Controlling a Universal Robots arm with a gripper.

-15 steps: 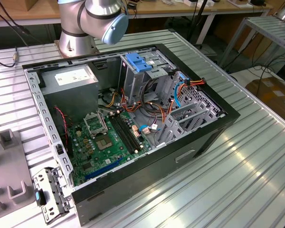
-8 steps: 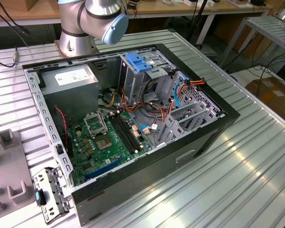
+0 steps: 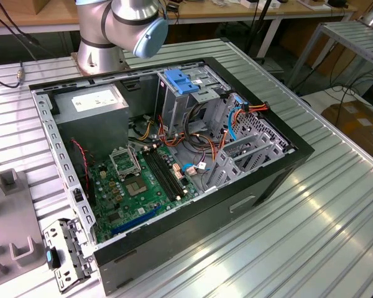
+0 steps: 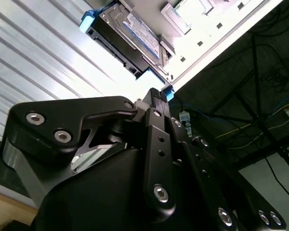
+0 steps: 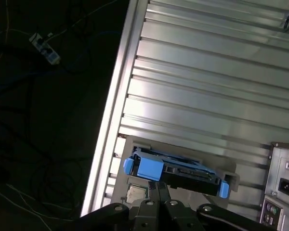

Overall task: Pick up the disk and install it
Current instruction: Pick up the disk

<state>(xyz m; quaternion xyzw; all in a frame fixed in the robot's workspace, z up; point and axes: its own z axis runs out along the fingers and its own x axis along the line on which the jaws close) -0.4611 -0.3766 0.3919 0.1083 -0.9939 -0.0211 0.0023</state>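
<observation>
The disk (image 5: 176,171), a dark drive with bright blue rails at both ends, lies in a grey holder (image 5: 149,144) near the edge of the ribbed metal table (image 5: 207,72). In the second wrist view the disk (image 4: 130,36) shows its labelled face. My gripper (image 5: 160,186) is well above the disk's near side, shut, with nothing between its fingers; it does not touch the disk. Its black linkage also shows in the second wrist view, with the gripper (image 4: 157,96) tip appearing close to a blue rail. The open computer case (image 3: 280,177) lies on the table in the exterior view.
Inside the case are a motherboard (image 3: 140,186), a power supply (image 3: 90,102), orange and blue cables, and a drive cage with a light-blue latch (image 3: 181,82). The arm's base (image 3: 109,37) stands behind the case. Grey fixtures (image 3: 12,211) sit at the exterior view's left. Dark floor with cables (image 5: 43,120) lies beyond the table edge.
</observation>
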